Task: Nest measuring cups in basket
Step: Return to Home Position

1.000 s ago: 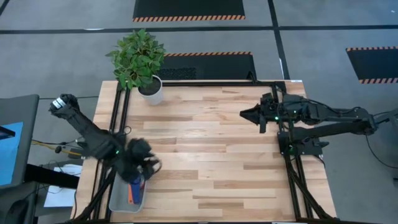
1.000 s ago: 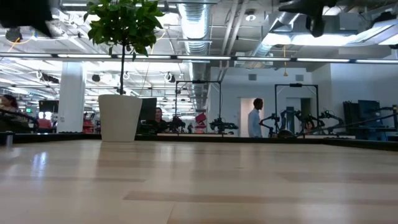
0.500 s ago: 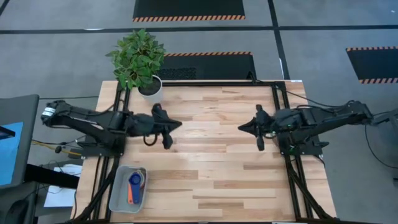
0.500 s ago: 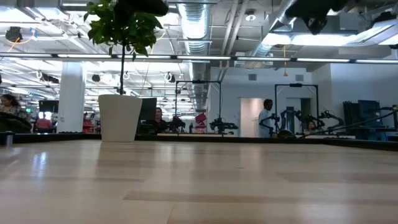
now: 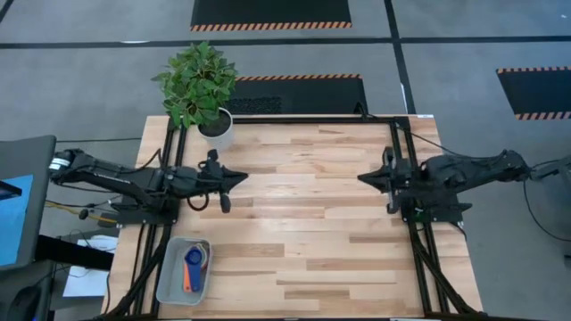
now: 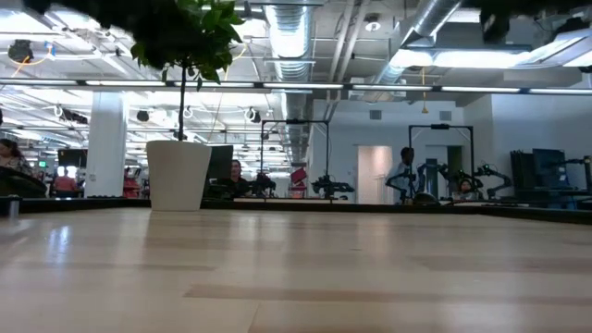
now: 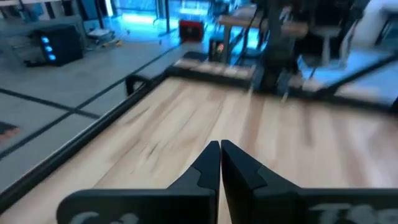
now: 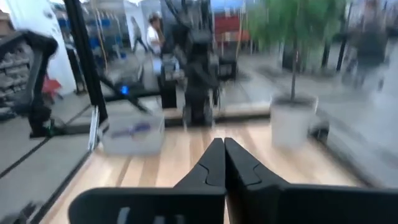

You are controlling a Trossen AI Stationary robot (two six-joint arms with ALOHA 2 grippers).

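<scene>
The pale grey-blue basket point(image 5: 169, 287) sits at the table's near-left corner. Measuring cups point(image 5: 192, 260) lie inside it, stacked together; a blue cup is on top and an orange handle point(image 5: 186, 278) sticks out toward the near edge. The other colours are hidden. My left gripper point(image 5: 235, 178) point(image 7: 220, 154) is shut and empty, in the air over the table's left part, beyond the basket. My right gripper point(image 5: 362, 178) point(image 8: 224, 151) is shut and empty over the table's right part. The right wrist view also shows the basket point(image 8: 132, 138).
A white plant pot point(image 5: 217, 127) point(image 6: 178, 174) with a green plant stands at the far-left corner of the table. Bare wood point(image 5: 303, 214) stretches between the two grippers. Black frame rails run along the left and right edges. People stand in the room behind.
My left gripper has risen from over the basket, swung toward the far edge and out over the table's left part, then drawn back a little toward the left edge. My right gripper has pulled back toward the right edge. The cups stay in the basket.
</scene>
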